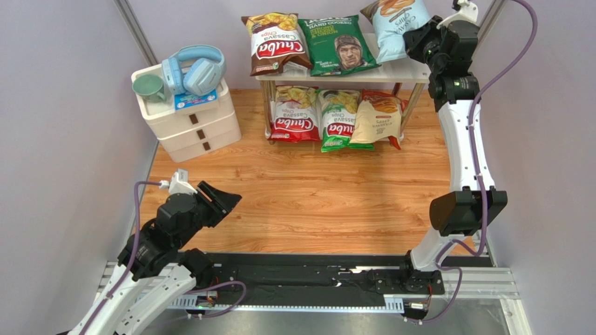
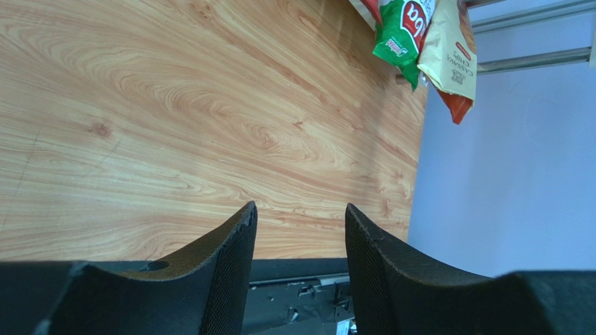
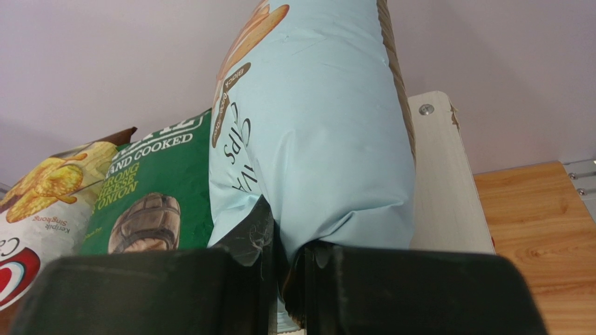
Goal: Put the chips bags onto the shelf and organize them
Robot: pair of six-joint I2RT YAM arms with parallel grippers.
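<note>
Grips the lower edge of the light blue chips bag in the right gripper, fingers pressed closed on the foil. Finds that bag at the right end of the shelf's top board, just beside the dark green bag with the man's face. Finds the brown Chuba bag at the left end of the same board, next to the dark green one. Counts three bags on the lower tier, left to right: red Chuba bag, green Chuba bag, cream-orange bag, leaning side by side. Holds the left gripper over the wooden table near its own base, well apart from the shelf, fingers parted, nothing between them. Notes a white drawer unit at the table's rear left, carrying blue headphones and a green cup.
</note>
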